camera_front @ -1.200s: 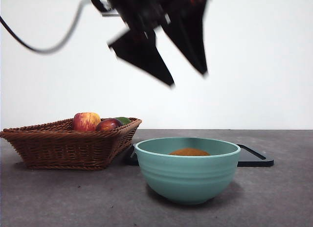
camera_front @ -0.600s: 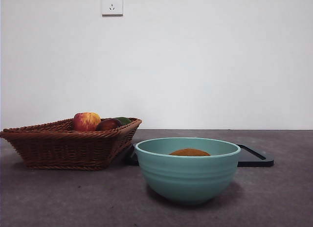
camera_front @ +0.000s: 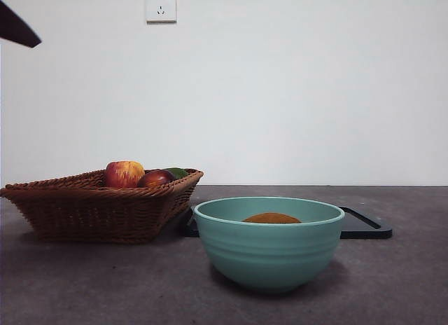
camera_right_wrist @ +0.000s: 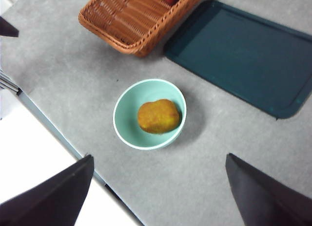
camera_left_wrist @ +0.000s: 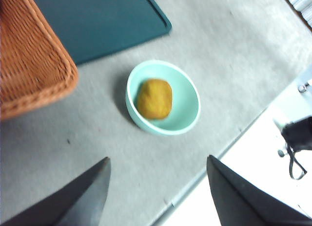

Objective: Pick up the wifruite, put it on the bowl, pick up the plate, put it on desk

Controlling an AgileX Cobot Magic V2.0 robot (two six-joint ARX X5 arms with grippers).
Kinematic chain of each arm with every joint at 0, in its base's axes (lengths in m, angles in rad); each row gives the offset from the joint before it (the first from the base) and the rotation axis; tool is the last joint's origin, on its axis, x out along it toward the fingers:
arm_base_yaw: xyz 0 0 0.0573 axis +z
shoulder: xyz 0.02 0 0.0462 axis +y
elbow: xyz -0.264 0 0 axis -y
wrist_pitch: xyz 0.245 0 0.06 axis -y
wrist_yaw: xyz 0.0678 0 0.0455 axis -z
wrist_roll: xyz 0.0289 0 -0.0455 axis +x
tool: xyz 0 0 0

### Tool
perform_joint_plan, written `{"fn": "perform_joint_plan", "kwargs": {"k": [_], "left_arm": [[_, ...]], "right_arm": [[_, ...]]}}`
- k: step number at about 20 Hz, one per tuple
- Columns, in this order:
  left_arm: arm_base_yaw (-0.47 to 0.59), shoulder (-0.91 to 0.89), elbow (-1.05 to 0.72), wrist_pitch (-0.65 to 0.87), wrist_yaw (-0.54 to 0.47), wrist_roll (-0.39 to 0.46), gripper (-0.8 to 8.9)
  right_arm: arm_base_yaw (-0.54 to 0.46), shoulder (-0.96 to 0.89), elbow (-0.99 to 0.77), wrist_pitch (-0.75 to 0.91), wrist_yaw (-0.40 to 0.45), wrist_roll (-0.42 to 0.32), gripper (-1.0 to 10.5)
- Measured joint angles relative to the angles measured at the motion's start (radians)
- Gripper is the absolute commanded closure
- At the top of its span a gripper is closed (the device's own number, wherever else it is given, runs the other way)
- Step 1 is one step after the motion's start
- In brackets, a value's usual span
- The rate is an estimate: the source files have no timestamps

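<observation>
The brown wifruite (camera_front: 271,218) lies inside the teal bowl (camera_front: 269,251), which stands on the desk (camera_front: 105,283); only its top shows over the rim in the front view. Both wrist views look down on it from high up: wifruite (camera_left_wrist: 154,98) in bowl (camera_left_wrist: 187,97), and wifruite (camera_right_wrist: 158,116) in bowl (camera_right_wrist: 124,114). The plate (camera_front: 364,227), a flat dark teal rectangle, lies behind the bowl, also seen as plate (camera_left_wrist: 97,21) and plate (camera_right_wrist: 239,55). My left gripper (camera_left_wrist: 157,160) and right gripper (camera_right_wrist: 160,158) are open, empty and far above the desk.
A wicker basket (camera_front: 91,209) stands left of the bowl with a red-yellow apple (camera_front: 124,174), a dark red fruit (camera_front: 155,178) and something green behind them. A black arm tip (camera_front: 17,27) shows at the top left corner. The desk's front edge (camera_right_wrist: 63,138) runs near the bowl.
One second ago an open gripper hung above the bowl. It rose out of the front view, and now only a black tip shows at the top left corner. The wifruite stays in the bowl.
</observation>
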Motion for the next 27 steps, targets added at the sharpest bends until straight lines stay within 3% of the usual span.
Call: {"fn": "perform_joint_plan", "kwargs": {"k": [9,12,16,20,22,27], "left_arm": [[0.000,0.000,0.000,-0.006,0.000,0.000,5.01],[0.000,0.000,0.000,-0.006,0.000,0.000,5.01],[0.000,0.000,0.000,-0.006,0.000,0.000,5.01],[0.000,0.000,0.000,-0.006,0.000,0.000,5.01],[0.000,0.000,0.000,-0.006,0.000,0.001,5.01],[0.000,0.000,0.000,-0.006,0.000,0.001,5.01]], "right_arm": [[0.002,0.002,-0.050,0.000,0.000,0.045,5.2],[0.037,0.019,-0.110,0.029,0.000,0.116,5.9],[0.143,0.084,-0.245,0.227,0.013,0.252,6.0],[0.256,0.205,-0.266,0.391,0.183,0.346,6.2],[0.294,0.285,-0.266,0.452,0.235,0.366,6.9],[0.349,0.474,-0.266,0.541,0.339,0.387,7.0]]}}
